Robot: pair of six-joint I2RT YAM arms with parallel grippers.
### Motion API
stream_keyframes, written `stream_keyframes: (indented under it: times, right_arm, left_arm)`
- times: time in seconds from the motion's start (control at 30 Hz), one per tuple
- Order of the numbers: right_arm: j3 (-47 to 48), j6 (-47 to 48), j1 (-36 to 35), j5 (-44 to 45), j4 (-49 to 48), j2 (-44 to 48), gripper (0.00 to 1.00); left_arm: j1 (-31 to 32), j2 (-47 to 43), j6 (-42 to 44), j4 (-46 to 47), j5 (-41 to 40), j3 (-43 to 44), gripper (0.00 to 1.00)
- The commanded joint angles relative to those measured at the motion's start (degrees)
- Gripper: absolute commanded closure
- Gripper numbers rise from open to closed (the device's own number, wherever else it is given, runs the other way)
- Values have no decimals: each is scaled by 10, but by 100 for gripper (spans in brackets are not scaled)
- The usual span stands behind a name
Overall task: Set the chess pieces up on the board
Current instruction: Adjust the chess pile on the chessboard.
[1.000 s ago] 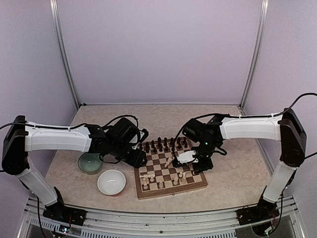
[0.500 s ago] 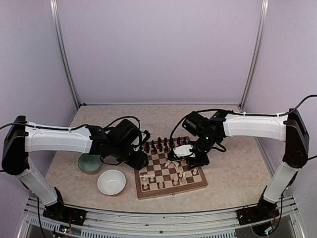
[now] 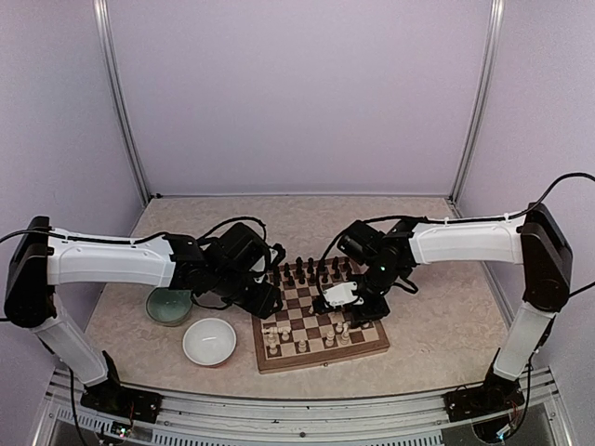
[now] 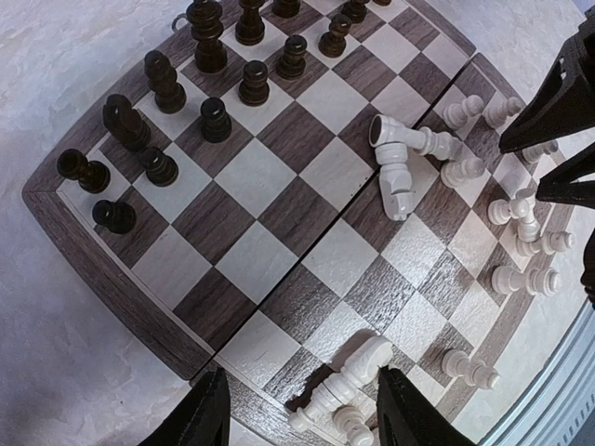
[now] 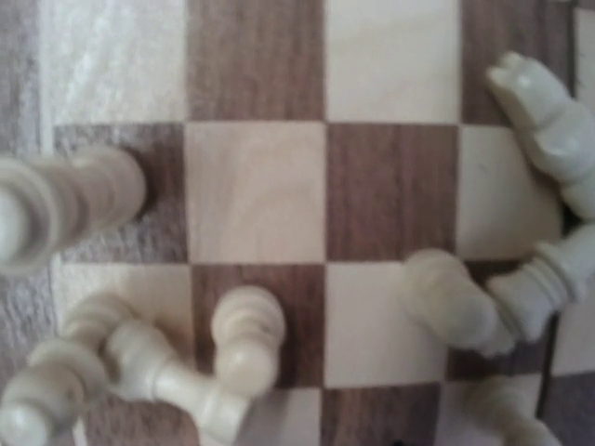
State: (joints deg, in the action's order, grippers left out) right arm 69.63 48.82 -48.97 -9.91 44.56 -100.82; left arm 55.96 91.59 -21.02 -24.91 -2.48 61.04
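Since a second ago the right fingers [image 3: 333, 303] sit further left over the cream pieces [image 4: 395, 177], several of them toppled on the near half of the board [image 3: 321, 359], which lies on the worktop [image 3: 437, 316]. They are partly open, while the left fingers [image 4: 206, 418] stand apart, clamped on nothing, at the board's left edge. Step judged in hand: righting the cream side, the dark pieces [image 4: 214, 119] already standing; next, a narrow pinch on one fallen piece; shown are one board, roughly sixteen dark and eleven cream pieces.
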Motion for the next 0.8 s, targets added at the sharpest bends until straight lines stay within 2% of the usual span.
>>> stream_keyframes:
  times: [0.0,0.23,0.57,0.77]
  right_arm:
    - [-5,21,-13,-19,-3,-15,57]
    - [4,37,-16,-34,21,-30,58]
    - [9,38,-16,-29,39,-24,80]
    - [11,29,-16,-28,43,-13,84]
  left_arm:
    - [2,8,-5,3,-9,3,46]
    - [2,16,-2,6,-8,1,46]
    - [2,24,-1,16,-5,-4,46]
    - [2,29,1,21,-2,-5,46]
